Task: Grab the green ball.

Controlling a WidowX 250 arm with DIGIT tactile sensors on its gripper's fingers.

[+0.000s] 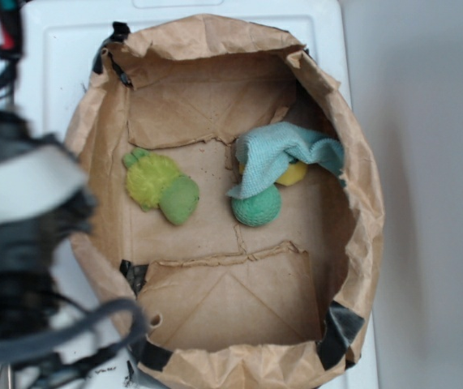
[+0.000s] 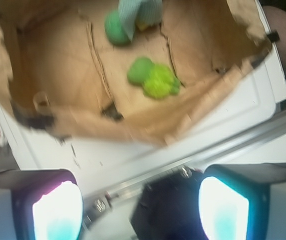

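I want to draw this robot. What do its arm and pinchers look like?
In the exterior view the arm is a blurry black bulk with a white band and grey cables looping below it. In the wrist view the gripper has two dark, blocky fingers whose pads glow pale white-blue, one with a pink edge, the other teal.

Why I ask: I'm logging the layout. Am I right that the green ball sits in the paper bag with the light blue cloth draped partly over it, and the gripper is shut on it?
Not quite. The gripper is open and empty, outside the paper bag, as the wrist view shows. The rest holds: the green ball lies in the bag, partly under the light blue cloth.
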